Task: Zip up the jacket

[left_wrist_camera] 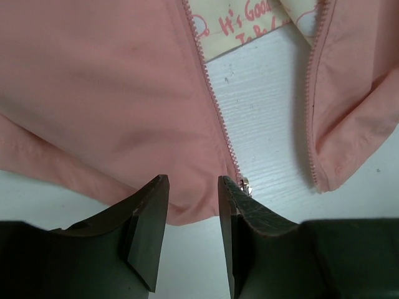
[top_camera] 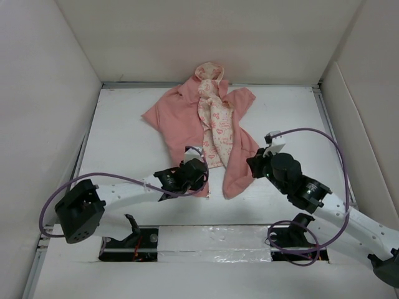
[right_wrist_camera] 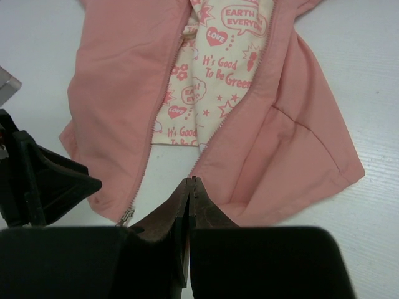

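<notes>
Jacket [top_camera: 181, 115] unzipped, left gripper at its bottom end
Left gripper [left_wrist_camera: 193, 184] spread beside the slider [left_wrist_camera: 247, 185] — likely to pin that side; right gripper [right_wrist_camera: 191, 184] clenched, seemingly empty — by the other panel's outer edge.

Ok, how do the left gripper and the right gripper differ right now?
The left gripper has its jaws open; the right gripper has them shut. The left sits at the hem of the jacket on the side with the zipper slider; the right hovers by the opposite panel's outer edge. Only the left is low at the unzipped bottom edge.
</notes>
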Robot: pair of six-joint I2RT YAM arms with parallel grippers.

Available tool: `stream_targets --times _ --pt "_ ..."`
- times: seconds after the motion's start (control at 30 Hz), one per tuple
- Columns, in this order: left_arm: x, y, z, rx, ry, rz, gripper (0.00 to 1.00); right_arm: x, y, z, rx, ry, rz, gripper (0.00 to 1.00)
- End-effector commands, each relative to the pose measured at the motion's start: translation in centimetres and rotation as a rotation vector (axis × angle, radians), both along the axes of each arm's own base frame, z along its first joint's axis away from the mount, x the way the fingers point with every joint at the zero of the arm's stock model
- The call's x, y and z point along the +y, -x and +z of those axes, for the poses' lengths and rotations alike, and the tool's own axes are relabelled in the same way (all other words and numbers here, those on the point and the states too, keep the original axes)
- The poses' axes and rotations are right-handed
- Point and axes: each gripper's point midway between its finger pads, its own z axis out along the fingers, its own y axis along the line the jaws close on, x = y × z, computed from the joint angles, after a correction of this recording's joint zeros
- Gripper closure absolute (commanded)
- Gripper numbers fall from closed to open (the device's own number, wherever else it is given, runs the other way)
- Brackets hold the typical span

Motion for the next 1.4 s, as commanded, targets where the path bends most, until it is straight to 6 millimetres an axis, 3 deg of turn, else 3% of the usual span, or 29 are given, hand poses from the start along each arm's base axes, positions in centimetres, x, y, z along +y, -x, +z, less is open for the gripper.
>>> stream_targets --times 0.0,0.23,0.43,0.57,0.8,0.97,1.13,1.27,1.37 --pt "-1.2 0.0 -0.3 -0.001 0.011 -0.031 0.65 0.5 -0.4 0.8 -0.034 -0.027 0.008 0.97" --pt "-1.5 0.5 -3.4 0.024 -0.136 -0.03 0.71 0.2 -0.3 0.8 -0.04 -0.028 0.006 0.96" --pt "-1.9 0.9 -4.7 0.038 -0.17 -0.031 0.69 0.3 -0.1 0.6 -0.038 -0.038 0.018 0.95" --pt "-2.0 1.0 -4.6 0.034 -0.177 -0.028 0.64 0.5 0.0 0.5 -0.036 -0.05 0.034 0.92" --pt "-2.5 0.9 -2.1 0.004 -0.086 -0.02 0.63 0.6 0.1 0.3 -0.035 -0.054 0.04 0.89" --pt "-2.5 1.2 -3.8 0.035 -0.116 -0.031 0.65 0.4 0.2 0.6 -0.041 -0.061 0.031 0.88" --pt "-1.7 1.3 -5.8 0.049 -0.168 -0.01 0.77 0.1 0.3 0.9 -0.046 -0.058 0.027 0.87" --pt "-1.4 1.1 -6.0 0.04 -0.173 0.005 0.76 0.3 0.4 1.0 -0.048 -0.065 0.035 0.87" --pt "-1.8 1.3 -6.5 0.05 -0.162 -0.003 0.68 0.0 0.4 1.0 -0.045 -0.065 0.025 0.87"
